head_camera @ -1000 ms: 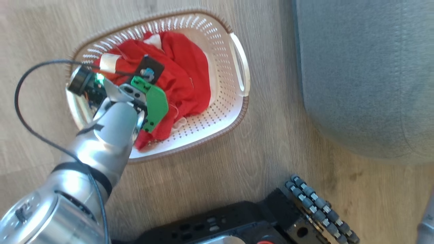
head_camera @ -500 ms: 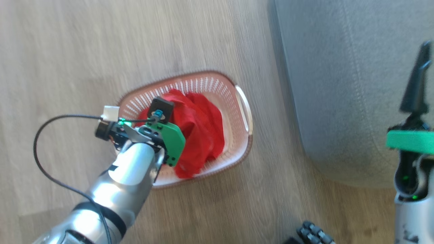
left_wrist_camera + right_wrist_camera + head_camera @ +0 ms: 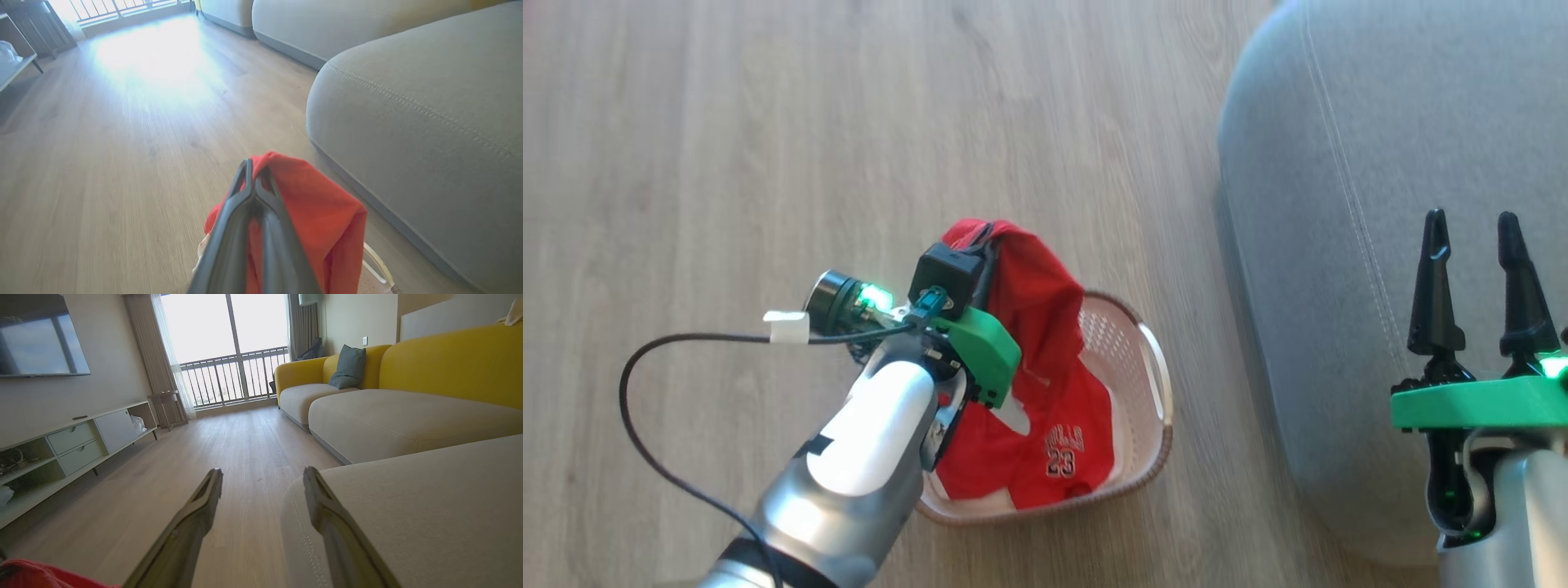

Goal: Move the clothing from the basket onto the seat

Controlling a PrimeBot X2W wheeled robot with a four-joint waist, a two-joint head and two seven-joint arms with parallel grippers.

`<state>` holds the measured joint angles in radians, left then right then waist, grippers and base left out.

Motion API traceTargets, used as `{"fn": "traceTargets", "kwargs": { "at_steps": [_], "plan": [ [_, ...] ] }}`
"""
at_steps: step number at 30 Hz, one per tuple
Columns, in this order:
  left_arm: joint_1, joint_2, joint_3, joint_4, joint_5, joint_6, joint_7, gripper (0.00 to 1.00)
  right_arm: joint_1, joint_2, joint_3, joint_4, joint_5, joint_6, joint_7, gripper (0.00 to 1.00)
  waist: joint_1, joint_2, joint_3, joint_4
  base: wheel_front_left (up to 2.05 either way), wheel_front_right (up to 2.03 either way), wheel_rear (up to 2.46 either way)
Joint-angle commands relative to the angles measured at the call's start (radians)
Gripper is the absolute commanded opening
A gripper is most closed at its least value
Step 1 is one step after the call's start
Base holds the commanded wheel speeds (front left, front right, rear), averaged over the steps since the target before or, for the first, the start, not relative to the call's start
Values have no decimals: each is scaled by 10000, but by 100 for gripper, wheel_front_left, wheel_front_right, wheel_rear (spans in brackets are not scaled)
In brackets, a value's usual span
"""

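— Left wrist view: what have the left gripper point(image 3: 254, 173) fingers got?
— They're pressed together on a fold of the clothing point(image 3: 314, 204). Red cloth bunches round the tips and drapes off toward the lower right of that frame.
— And the other one?
— In the head view the right gripper point(image 3: 1471, 220) sits at the lower right, fingers apart with nothing between them, over the seat point(image 3: 1339, 163).
— Where's the cloth overall?
— Centre of the head view. Its top end is up at the left fingers, above the basket point(image 3: 1156, 384). The rest hangs down toward the "BULLS 23" print, and the bottom looks to be inside the basket.
— So how far along?
— Early, I'd judge: gripped and raised, not delivered. Nothing red lies on the part of the seat that shows, at the right of the frame, near the basket. What's left is to carry it across, let go, then check the basket for more.
— Counts?
— Two grippers, one basket, one seat close by. One jersey for sure, but I can't tell whether the red bundle is one piece or several.
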<state>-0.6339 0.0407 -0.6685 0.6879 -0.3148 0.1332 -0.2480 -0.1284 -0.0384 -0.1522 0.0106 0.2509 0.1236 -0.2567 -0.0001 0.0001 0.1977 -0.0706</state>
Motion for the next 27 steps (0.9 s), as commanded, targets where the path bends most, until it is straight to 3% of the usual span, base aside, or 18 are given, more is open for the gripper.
{"fn": "traceTargets", "kwargs": {
  "at_steps": [1,14,27],
  "plan": [
    [-204,150,416,-466,142,-39,-136,0,-21,-118,251,-265,-52,71,-51,100,1,-1,-571,379,0,0,0],
    [-537,99,1465,-2576,584,-325,-137,0,693,-118,947,497,32,71,-51,100,1,-1,-1895,596,0,0,0],
    [-969,96,1941,-3572,-120,-5,-137,0,1101,-118,1228,563,-77,71,-51,100,1,-1,-2372,652,0,0,0]
  ]
}}
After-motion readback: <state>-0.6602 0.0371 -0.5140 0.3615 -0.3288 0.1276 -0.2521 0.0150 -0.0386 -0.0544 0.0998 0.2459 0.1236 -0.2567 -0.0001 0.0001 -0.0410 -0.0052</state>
